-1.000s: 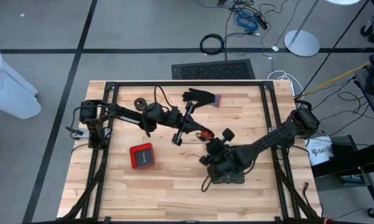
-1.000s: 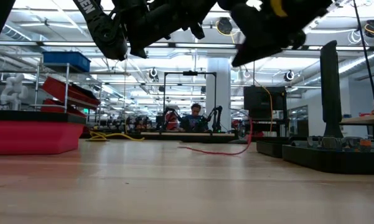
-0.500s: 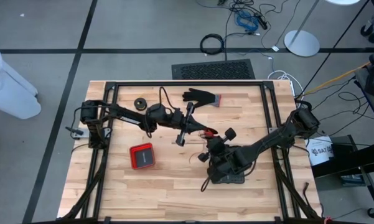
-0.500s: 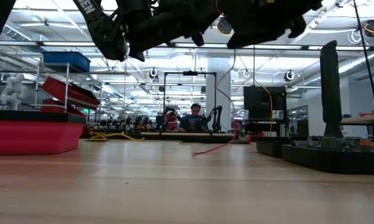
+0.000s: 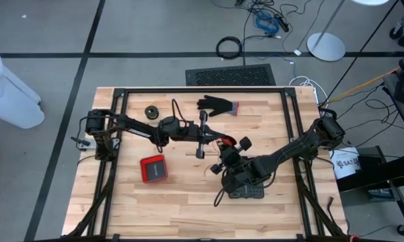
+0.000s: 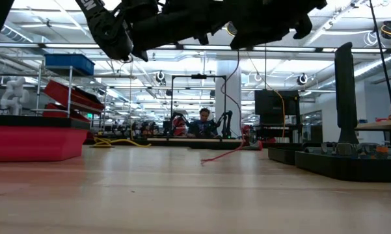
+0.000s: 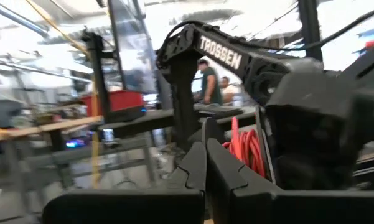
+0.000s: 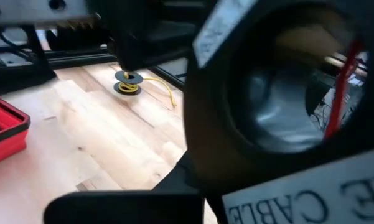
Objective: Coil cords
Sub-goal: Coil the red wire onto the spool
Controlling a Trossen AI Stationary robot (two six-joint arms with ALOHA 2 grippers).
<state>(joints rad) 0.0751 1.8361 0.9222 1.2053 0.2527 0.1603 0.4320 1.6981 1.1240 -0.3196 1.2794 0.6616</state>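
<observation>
The red cord (image 5: 220,142) is gathered in loops (image 7: 249,149) above the table's middle, between my two grippers. One strand (image 6: 237,104) hangs down from them, and its end (image 6: 211,158) lies on the wood. My left gripper (image 7: 205,140) reaches in from the left, shut, with the loops right beside its fingertips. My right gripper (image 5: 227,154) comes in from the right, shut, and its dark body stands against the loops. A second cord, a small black-and-yellow coil (image 5: 151,111), lies flat at the far left. My left gripper's shut fingers (image 7: 196,168) point about level toward the table's right, close beside the red loops; whether they pinch a strand cannot be told. My right gripper has the red loops (image 7: 254,155) against it, held clear of the table. A black cable spool, filling the right of the right wrist view, hides the place of contact.
A black glove with a red cuff (image 5: 218,104) lies at the far middle. A red box (image 5: 153,168) sits near the left. A black tray (image 5: 245,191) lies under my right arm. Black frame rails (image 5: 188,91) run along the table's edges.
My left gripper has rolled about its own axis, so its crossbar has gone from slanted to square across the table. My right gripper has turned and edged toward it. The red cord's tail has been drawn up; less of it lies on the wood and a longer strand hangs.
</observation>
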